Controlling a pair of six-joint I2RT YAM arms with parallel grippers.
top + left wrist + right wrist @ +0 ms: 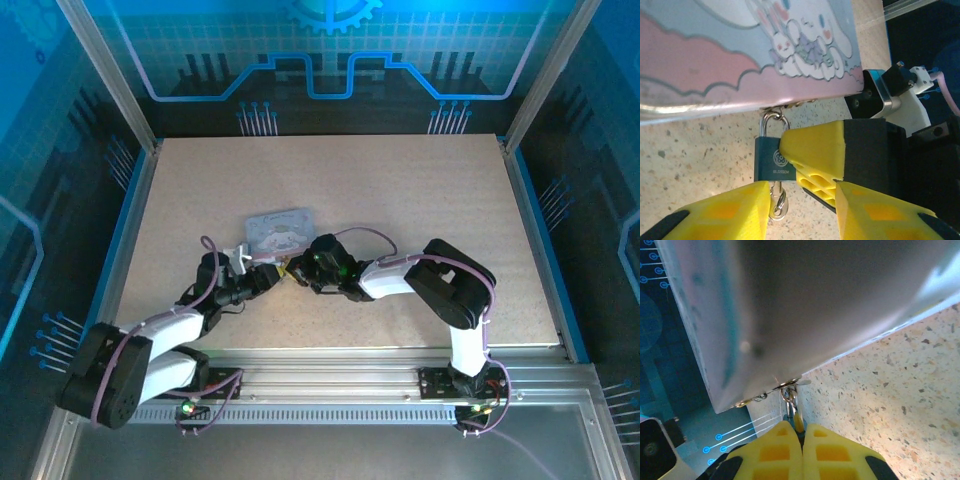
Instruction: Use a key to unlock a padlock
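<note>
Here's the pale tin (278,230), sitting left of centre on the speckled beige counter (420,200) and turned at a slight angle. Up close from the left wrist, its lid carries a pastel print: white long-eared cartoon bunnies (805,47) over pink scalloped clouds (700,65) on soft blue. A small metal hasp (792,104) juts from the tin's front edge. Blue strips (533,235) run down both sides of the counter, a silver rail (340,385) crosses the near edge, and a blue circuit-pattern panel (330,60) stands behind.
</note>
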